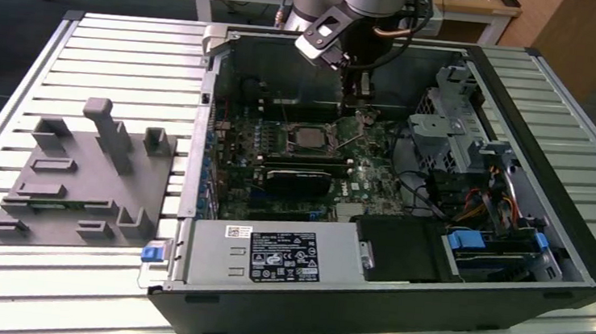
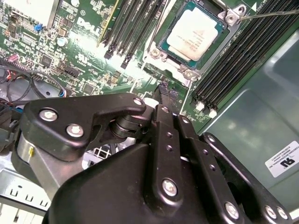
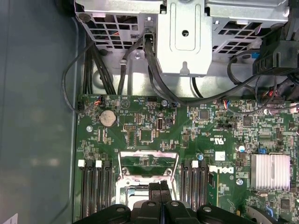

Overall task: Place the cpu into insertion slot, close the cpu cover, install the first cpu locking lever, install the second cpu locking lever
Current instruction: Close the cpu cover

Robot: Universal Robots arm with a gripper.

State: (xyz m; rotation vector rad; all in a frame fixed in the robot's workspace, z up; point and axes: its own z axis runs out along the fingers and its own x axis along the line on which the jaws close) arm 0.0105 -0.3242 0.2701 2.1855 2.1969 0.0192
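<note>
In the exterior view, an open computer case (image 1: 371, 319) lies on the slatted counter (image 1: 125, 46). A grey moulded fixture (image 1: 81, 180) sits close beside it, toward the exterior view's left. Nearest inside the case is a silver power supply box (image 1: 268, 253), which hides the board edge beneath it.

Farther in, the cpu (image 1: 306, 138) lies flat in the insertion slot (image 2: 162, 46). In the second wrist view its dull metal top (image 2: 198, 33) is bare, long memory slots (image 2: 135, 23) run beside it, and a thin locking lever (image 2: 268, 14) is cut off at the picture edge.

Just beyond the cpu, the gripper (image 1: 360, 106) hangs down from the arm. In the first wrist view its jaws (image 3: 159, 189) are drawn nearly together, with only a thin seam between the tips. They are close against the cpu cover (image 3: 148, 154), which stands raised off the slot with green board showing through its cut-out. The jaws do not pinch the cover's edge.
</note>
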